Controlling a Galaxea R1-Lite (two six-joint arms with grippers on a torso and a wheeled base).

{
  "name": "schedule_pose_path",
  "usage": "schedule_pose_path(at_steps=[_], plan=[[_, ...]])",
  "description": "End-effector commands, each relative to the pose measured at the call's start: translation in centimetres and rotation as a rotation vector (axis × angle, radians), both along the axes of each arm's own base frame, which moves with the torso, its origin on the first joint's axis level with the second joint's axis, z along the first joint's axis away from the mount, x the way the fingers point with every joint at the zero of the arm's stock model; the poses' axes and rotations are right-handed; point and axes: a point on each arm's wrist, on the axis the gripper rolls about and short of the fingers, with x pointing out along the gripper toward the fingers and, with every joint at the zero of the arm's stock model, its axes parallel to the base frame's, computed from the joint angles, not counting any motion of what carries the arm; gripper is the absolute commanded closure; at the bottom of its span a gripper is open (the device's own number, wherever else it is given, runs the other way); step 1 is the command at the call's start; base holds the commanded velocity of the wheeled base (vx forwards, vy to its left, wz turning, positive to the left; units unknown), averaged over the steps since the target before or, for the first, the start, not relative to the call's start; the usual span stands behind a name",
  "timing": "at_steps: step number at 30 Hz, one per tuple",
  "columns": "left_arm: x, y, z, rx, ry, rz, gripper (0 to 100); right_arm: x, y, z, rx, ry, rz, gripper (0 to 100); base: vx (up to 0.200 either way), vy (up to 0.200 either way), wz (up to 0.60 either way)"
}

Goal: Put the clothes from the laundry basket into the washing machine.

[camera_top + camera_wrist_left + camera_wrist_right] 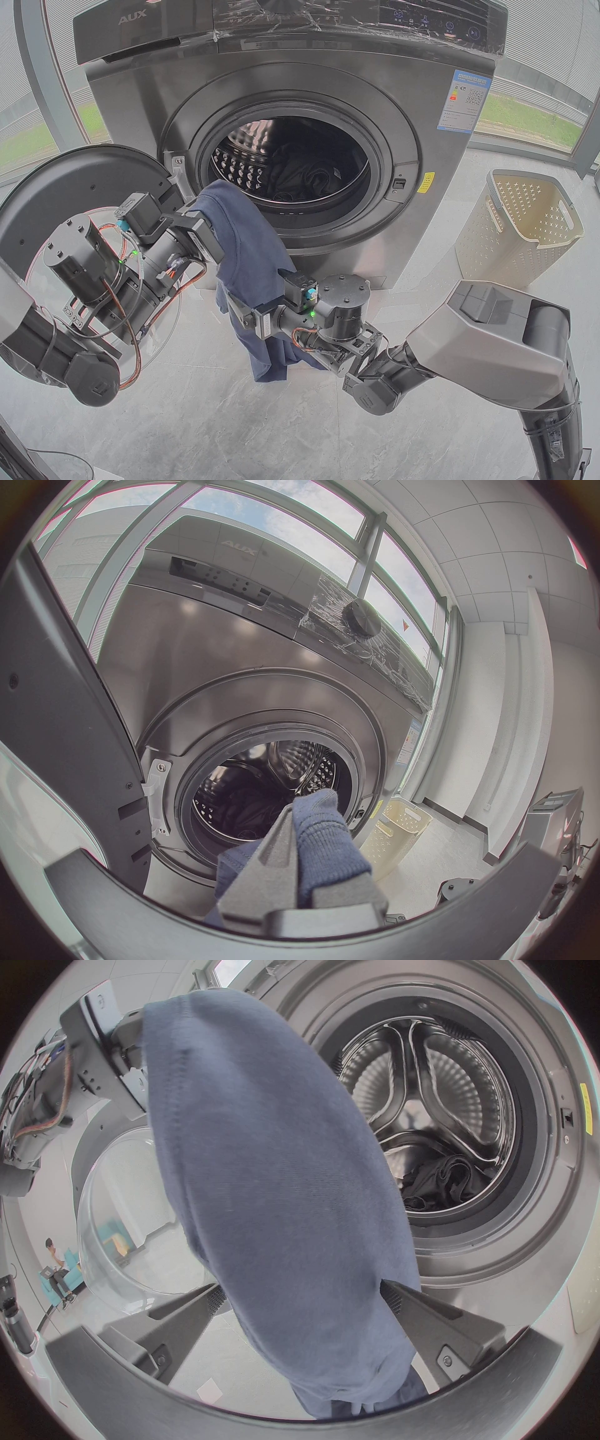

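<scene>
The left end effector (212, 240) is gripping the blue garment's (253, 250) top before the washing machine (400, 125); the right end effector (300, 1286), released, is straddling the cloth lower down.

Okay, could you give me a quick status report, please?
Left gripper shut on blue shirt. Right gripper open around it. Shirt hangs outside drum; door open.

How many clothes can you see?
2. A blue fabric garment hangs from the left gripper in front of the grey metal washing machine; a dark crumpled garment lies inside it. More may hide deeper inside.
</scene>
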Motion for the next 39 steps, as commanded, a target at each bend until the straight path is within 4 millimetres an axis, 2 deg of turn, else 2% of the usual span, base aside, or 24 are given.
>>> schedule_pose_path(at_steps=[1, 14, 20, 21, 28, 32, 39], plan=[[0.0, 0.0, 0.0, -0.002, 0.000, -0.001, 100, 0.6, -0.4, -0.3, -0.002, 0.003, -0.016, 0, 0.000, 0.000, 0.00], [0.0, 0.0, 0.0, -0.002, 0.000, -0.001, 100, 0.7, -0.8, -0.3, -0.002, 0.007, -0.025, 0, 0.000, 0.000, 0.00], [0.0, 0.0, 0.0, -0.002, 0.000, -0.001, 100, -0.1, -0.5, -0.9, -0.007, 0.019, -0.008, 0, 0.000, 0.000, 0.00], [0.0, 0.0, 0.0, -0.002, 0.000, -0.001, 100, -0.2, -0.6, -0.9, -0.008, 0.021, -0.008, 100, 0.000, 0.000, 0.00], [0.0, 0.0, 0.0, -0.002, 0.000, 0.001, 100, -0.8, -1.8, 0.4, -0.013, 0.022, -0.016, 100, 0.000, 0.000, 0.00], [0.1, 0.0, -0.1, -0.001, 0.002, 0.001, 100, -1.5, -4.0, 2.5, -0.003, 0.006, -0.039, 100, 0.000, 0.000, 0.00], [0.0, 0.0, -0.1, -0.001, 0.002, 0.001, 100, -1.4, -7.5, 3.8, -0.011, 0.012, -0.099, 100, 0.000, 0.000, 0.00]])
